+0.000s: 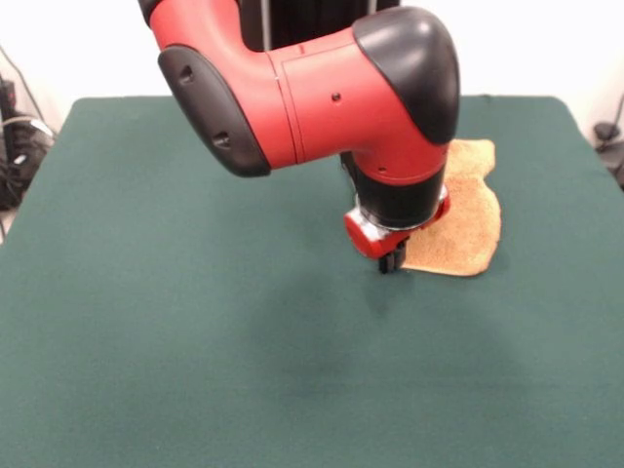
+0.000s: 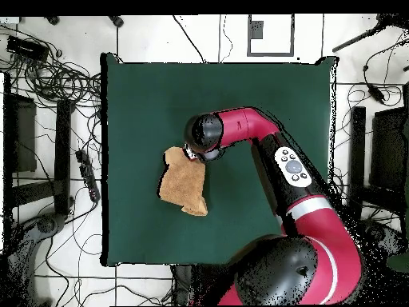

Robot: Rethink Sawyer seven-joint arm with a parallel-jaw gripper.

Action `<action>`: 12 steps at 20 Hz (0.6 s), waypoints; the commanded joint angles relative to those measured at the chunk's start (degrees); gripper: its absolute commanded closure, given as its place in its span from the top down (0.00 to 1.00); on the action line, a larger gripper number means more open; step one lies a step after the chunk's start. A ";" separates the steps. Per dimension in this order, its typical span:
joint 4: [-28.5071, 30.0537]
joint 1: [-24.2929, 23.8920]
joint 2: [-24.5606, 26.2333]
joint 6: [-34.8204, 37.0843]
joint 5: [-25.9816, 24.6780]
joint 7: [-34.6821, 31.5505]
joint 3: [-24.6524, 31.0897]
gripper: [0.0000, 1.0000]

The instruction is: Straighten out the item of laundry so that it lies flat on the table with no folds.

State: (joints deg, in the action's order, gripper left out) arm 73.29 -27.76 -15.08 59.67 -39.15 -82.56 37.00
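The item of laundry [image 1: 470,222] is a golden-orange towel lying on the dark green table [image 1: 195,322], right of centre in the front view, partly hidden behind the arm. Its outline is uneven, with a narrower end away from the gripper. From above, the towel [image 2: 183,185] lies left of the table's [image 2: 264,96] middle. My gripper [image 1: 390,261] hangs low at the towel's near left corner, its dark tips close to the cloth edge. In the overhead view the gripper [image 2: 194,154] sits at the towel's upper right corner, mostly covered by the wrist.
The red and black arm [image 2: 272,152] reaches across the table from the right of the towel. Cables and black equipment [image 2: 48,88] lie on the floor beyond the table's edges.
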 commanded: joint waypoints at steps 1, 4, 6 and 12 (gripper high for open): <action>12.14 1.60 5.33 -22.46 -14.28 0.68 -6.98 0.00; 17.93 2.73 1.77 -24.98 -15.81 -2.24 -8.12 0.00; 20.46 3.92 0.03 -28.14 -18.05 -3.51 -9.18 0.00; 23.14 3.84 -1.03 -29.97 -19.88 4.87 -7.21 0.00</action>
State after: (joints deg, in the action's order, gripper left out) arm 87.02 -26.02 -22.92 36.66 -50.05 -82.55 33.38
